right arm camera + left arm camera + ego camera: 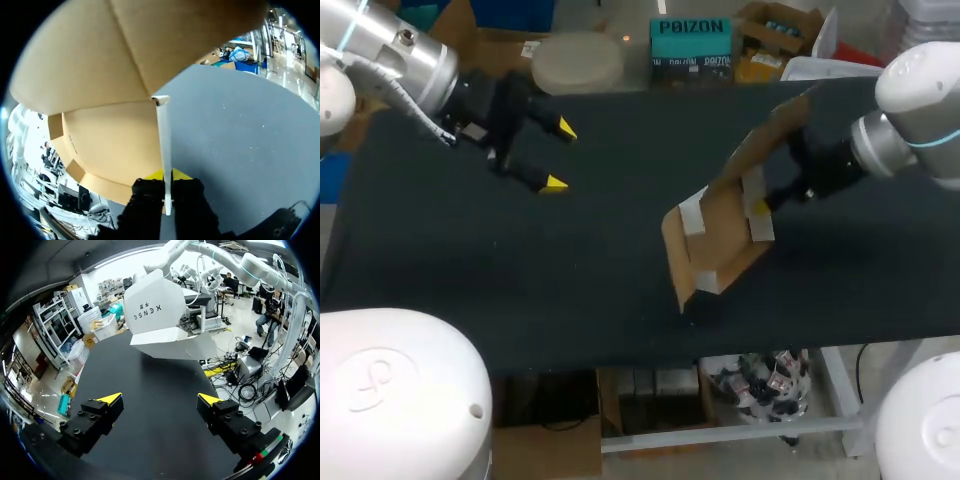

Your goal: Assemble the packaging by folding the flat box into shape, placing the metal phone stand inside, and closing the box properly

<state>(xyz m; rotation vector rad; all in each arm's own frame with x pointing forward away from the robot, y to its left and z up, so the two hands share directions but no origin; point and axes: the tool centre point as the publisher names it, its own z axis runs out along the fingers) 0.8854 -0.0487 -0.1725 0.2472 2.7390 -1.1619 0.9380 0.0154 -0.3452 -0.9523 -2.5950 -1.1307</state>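
The right wrist cam shows the right gripper (pixel 167 177) pinching the box (pixel 100 75) flap; the left gripper (pixel 560 157), at its 10 o'clock, gapes empty.

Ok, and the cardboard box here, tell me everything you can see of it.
The box is half-folded cardboard, brown inside, white outside with print on one face. Side walls and small flaps stand up, and the lid panel is open. It hangs tilted over the table, its lower corner near or on the surface, I cannot tell which. The right hand pinches one thin wall edge. The left hand is open, apart from it.
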